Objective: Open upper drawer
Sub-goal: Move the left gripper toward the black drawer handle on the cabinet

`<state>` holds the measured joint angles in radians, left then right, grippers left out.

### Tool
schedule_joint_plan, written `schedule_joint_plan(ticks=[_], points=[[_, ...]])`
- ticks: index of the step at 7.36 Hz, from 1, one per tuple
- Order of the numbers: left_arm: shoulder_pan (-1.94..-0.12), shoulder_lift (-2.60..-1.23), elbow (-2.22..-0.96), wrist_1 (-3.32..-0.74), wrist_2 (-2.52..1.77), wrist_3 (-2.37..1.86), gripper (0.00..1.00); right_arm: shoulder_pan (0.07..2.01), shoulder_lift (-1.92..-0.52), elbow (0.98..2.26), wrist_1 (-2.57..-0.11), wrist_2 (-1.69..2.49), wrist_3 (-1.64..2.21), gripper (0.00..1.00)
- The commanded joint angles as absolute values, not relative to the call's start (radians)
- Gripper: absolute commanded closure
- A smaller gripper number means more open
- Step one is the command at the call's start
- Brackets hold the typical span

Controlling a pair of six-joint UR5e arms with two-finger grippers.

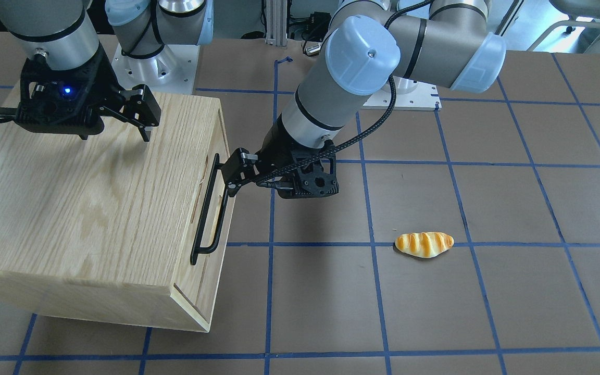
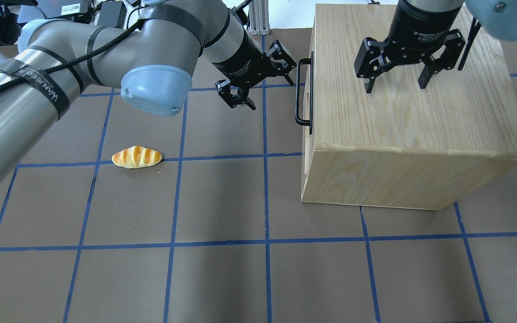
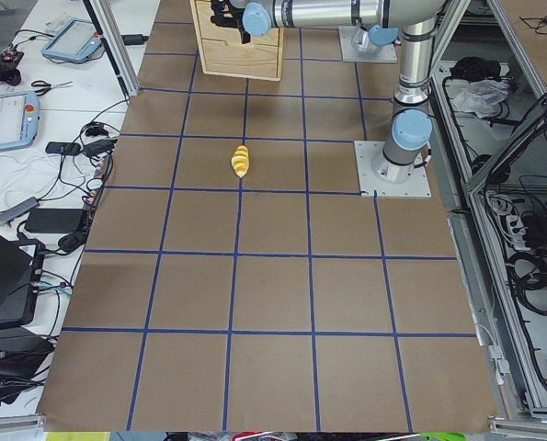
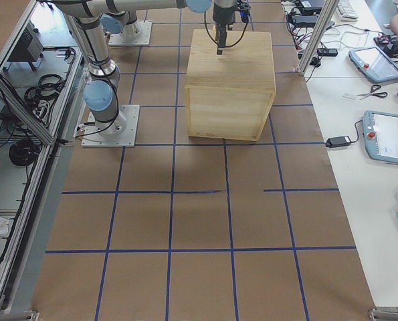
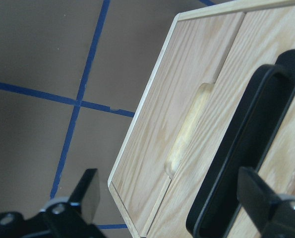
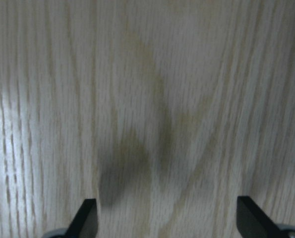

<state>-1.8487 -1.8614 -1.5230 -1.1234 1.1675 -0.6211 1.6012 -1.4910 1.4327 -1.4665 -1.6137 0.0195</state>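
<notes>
Upper drawer (image 5: 219, 124): oak front, long black handle (image 2: 303, 89), shown shut at top of cabinet (image 2: 420, 125).
Left gripper (image 2: 271, 92): spread wide, empty, beside handle.
Right gripper (image 2: 395, 87): spread, empty, over cabinet.
Writing: "Adaptive", read on Right gripper.

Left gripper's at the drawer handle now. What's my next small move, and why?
Probably ease the left gripper forward toward the upper drawer before closing. Its jaws are open, and the wrist view shows the black handle lying ahead of the fingertips, not yet between them. The drawer looks shut.
</notes>
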Motion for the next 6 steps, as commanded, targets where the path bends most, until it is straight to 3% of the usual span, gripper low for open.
schedule_joint_plan(ticks=[1, 6], points=[[-1.874, -1.884, -1.526, -1.071, 1.166, -0.617, 0.0, 1.601, -1.491, 1.433, -1.466, -1.614, 0.02, 0.0], [-1.882, -1.913, -1.534, -1.06, 1.166, -0.618, 0.0, 1.601, -1.491, 1.433, -1.466, -1.614, 0.02, 0.0]])
